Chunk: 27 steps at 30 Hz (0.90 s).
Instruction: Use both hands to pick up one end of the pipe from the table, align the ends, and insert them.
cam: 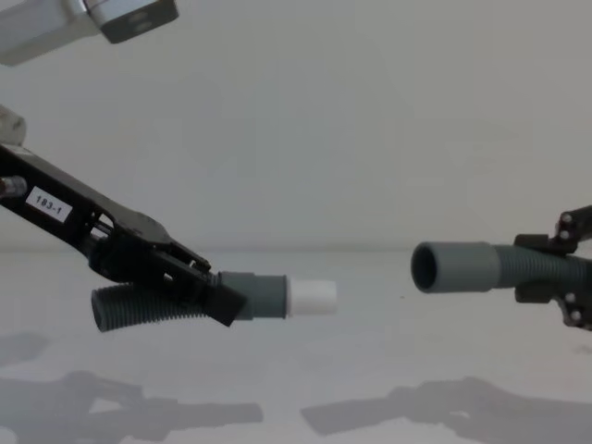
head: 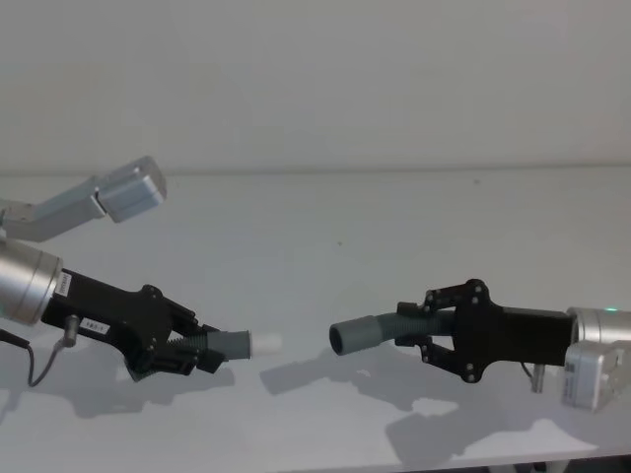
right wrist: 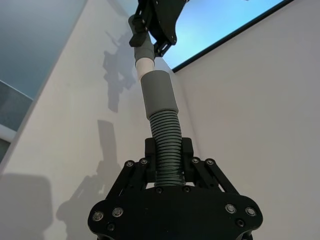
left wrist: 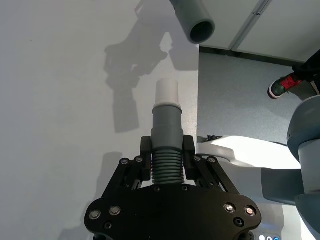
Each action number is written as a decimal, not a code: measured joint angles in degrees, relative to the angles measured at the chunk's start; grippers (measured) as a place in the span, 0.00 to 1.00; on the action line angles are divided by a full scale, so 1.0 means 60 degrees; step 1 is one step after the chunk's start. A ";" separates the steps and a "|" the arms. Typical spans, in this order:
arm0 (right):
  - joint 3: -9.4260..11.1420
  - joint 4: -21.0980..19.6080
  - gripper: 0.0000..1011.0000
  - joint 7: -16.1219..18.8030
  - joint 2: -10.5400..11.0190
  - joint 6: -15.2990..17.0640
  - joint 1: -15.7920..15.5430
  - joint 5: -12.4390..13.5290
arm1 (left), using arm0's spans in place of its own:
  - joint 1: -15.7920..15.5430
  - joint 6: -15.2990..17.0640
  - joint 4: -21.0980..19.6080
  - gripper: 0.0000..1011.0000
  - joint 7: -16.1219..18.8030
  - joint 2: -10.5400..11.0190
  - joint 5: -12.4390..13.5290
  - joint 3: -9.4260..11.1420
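Note:
Both pipe pieces hang above the white table (head: 296,246), ends facing each other across a small gap. My left gripper (head: 192,350) (left wrist: 167,155) (cam: 199,287) is shut on the corrugated part of the left pipe piece (left wrist: 166,130) (cam: 139,310), whose white plug tip (head: 266,344) (cam: 312,297) points right. My right gripper (head: 419,330) (right wrist: 167,155) (cam: 555,268) is shut on the right pipe piece (right wrist: 162,125), whose hollow socket (head: 347,337) (cam: 435,267) opens to the left. In the chest view the socket sits slightly higher than the plug tip.
A silver-grey arm link (head: 133,187) (cam: 129,14) juts in at the upper left. The table's front edge runs nearer to me than both grippers. Beyond the table edge, the left wrist view shows grey floor, a person's red shoe (left wrist: 282,85) and my body (left wrist: 280,165).

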 joint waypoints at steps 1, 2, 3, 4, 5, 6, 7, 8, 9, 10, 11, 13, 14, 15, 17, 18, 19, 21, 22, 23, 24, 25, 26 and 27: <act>0.0002 0.0011 0.26 -0.0027 -0.0010 -0.0001 0.0006 -0.0042 | 0.0000 0.0000 0.0000 0.32 0.0000 0.0000 0.0000 0.0000; 0.0005 0.0029 0.26 -0.0081 -0.0031 -0.0001 0.0017 -0.0136 | 0.0000 0.0000 0.0000 0.32 0.0000 0.0000 0.0000 -0.0001; 0.0007 0.0039 0.26 -0.0108 -0.0042 -0.0001 0.0022 -0.0176 | 0.0000 0.0000 0.0000 0.32 0.0000 -0.0001 0.0000 -0.0001; 0.0009 0.0053 0.26 -0.0131 -0.0056 -0.0001 0.0028 -0.0219 | 0.0000 0.0000 0.0000 0.32 0.0000 -0.0001 0.0000 0.0000; 0.0011 0.0059 0.26 -0.0156 -0.0065 -0.0001 0.0028 -0.0262 | 0.0000 0.0000 0.0000 0.32 0.0000 -0.0001 0.0000 0.0000; 0.0016 0.0079 0.26 -0.0215 -0.0091 0.0003 0.0038 -0.0366 | 0.0000 0.0000 0.0000 0.32 0.0000 0.0000 0.0000 0.0000; 0.0020 0.0089 0.26 -0.0248 -0.0106 0.0006 0.0043 -0.0414 | 0.0000 0.0000 0.0000 0.32 0.0000 0.0000 0.0000 0.0000; 0.0024 0.0101 0.26 -0.0273 -0.0117 0.0011 0.0047 -0.0454 | 0.0000 0.0000 0.0000 0.32 0.0000 -0.0001 0.0000 -0.0001; 0.0033 0.0116 0.26 -0.0332 -0.0142 0.0018 0.0051 -0.0550 | 0.0000 0.0000 0.0000 0.32 0.0000 0.0000 0.0000 0.0000; 0.0039 0.0126 0.26 -0.0364 -0.0156 0.0021 0.0054 -0.0607 | 0.0000 0.0000 0.0000 0.32 0.0000 0.0000 0.0000 0.0000; 0.0043 0.0135 0.26 -0.0396 -0.0170 0.0025 0.0057 -0.0652 | 0.0000 0.0000 0.0000 0.32 0.0000 0.0000 0.0000 0.0000; 0.0054 0.0166 0.26 -0.0485 -0.0214 0.0038 0.0070 -0.0788 | 0.0001 0.0000 0.0000 0.32 0.0000 0.0000 0.0000 0.0000; 0.0056 0.0175 0.26 -0.0510 -0.0227 0.0042 0.0075 -0.0829 | 0.0000 0.0000 0.0000 0.32 0.0000 0.0000 0.0000 0.0000; 0.0060 0.0193 0.26 -0.0573 -0.0255 0.0055 0.0084 -0.0924 | 0.0000 0.0000 0.0000 0.32 0.0000 -0.0001 0.0000 0.0000; 0.0062 0.0210 0.26 -0.0631 -0.0282 0.0067 0.0092 -0.1005 | 0.0000 0.0000 0.0000 0.32 0.0000 0.0000 0.0000 0.0000; 0.0064 0.0221 0.26 -0.0652 -0.0300 0.0072 0.0100 -0.1042 | 0.0000 0.0000 0.0000 0.32 0.0000 -0.0001 0.0000 0.0000; 0.0066 0.0241 0.26 -0.0713 -0.0326 0.0086 0.0112 -0.1129 | 0.0001 -0.0001 0.0000 0.32 0.0000 0.0000 0.0000 0.0000; 0.0066 0.0272 0.26 -0.0784 -0.0371 0.0100 0.0129 -0.1228 | 0.0000 0.0000 0.0000 0.32 0.0000 -0.0001 0.0000 0.0000; 0.0067 0.0281 0.26 -0.0803 -0.0378 0.0101 0.0134 -0.1262 | 0.0000 0.0000 0.0000 0.32 0.0000 0.0000 0.0000 0.0000; 0.0066 0.0294 0.26 -0.0834 -0.0395 0.0104 0.0142 -0.1301 | 0.0000 0.0000 0.0000 0.32 0.0000 0.0000 0.0000 0.0000; 0.0065 0.0304 0.26 -0.0851 -0.0405 0.0105 0.0147 -0.1323 | 0.0000 0.0000 0.0000 0.32 0.0000 0.0000 0.0000 0.0000; 0.0063 0.0313 0.26 -0.0875 -0.0415 0.0107 0.0154 -0.1357 | 0.0000 0.0000 0.0000 0.32 0.0000 -0.0001 0.0000 -0.0001; 0.0057 0.0332 0.26 -0.0910 -0.0435 0.0109 0.0169 -0.1407 | 0.0001 0.0000 0.0000 0.32 0.0000 0.0000 0.0000 0.0000; 0.0054 0.0348 0.26 -0.0929 -0.0446 0.0112 0.0176 -0.1430 | 0.0000 0.0000 0.0000 0.32 0.0000 -0.0001 0.0000 0.0000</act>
